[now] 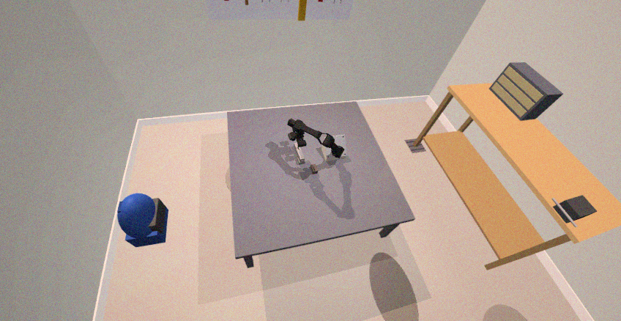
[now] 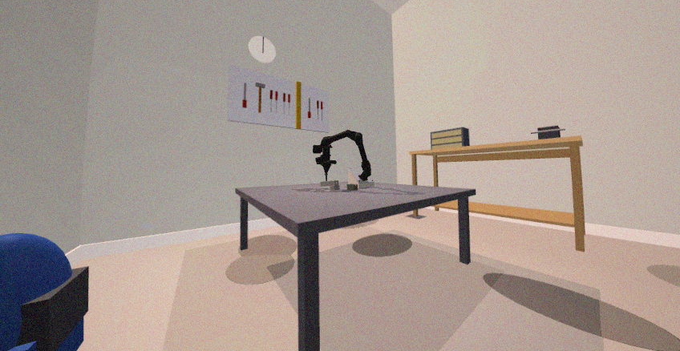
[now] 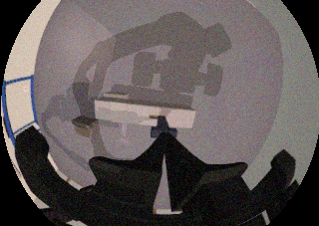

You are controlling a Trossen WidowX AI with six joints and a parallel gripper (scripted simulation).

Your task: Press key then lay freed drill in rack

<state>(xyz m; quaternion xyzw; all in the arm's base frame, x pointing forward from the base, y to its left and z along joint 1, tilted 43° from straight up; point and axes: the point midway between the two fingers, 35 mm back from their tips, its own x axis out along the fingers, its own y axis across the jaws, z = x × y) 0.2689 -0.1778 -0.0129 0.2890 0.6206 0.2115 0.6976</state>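
Note:
A long white block (image 1: 300,156) (image 2: 329,184) (image 3: 179,117) lies on the grey table (image 1: 283,213) (image 2: 333,204) (image 3: 239,87). In the wrist view a small dark key (image 3: 161,129) stands at the block's near side. My gripper (image 1: 299,143) (image 2: 326,177) (image 3: 165,134) points straight down, shut and empty, with its tips right at the key. I cannot tell whether they touch it. A small brown piece (image 1: 313,168) (image 2: 352,186) (image 3: 82,121) sits on the table a short way from the block. The drill itself is too small to make out.
The arm's base (image 1: 335,149) (image 2: 365,183) stands on the table just right of the block. A wooden workbench (image 1: 523,143) (image 2: 500,147) with a drawer box stands by the right wall. A blue object (image 1: 137,218) sits on the floor at the left.

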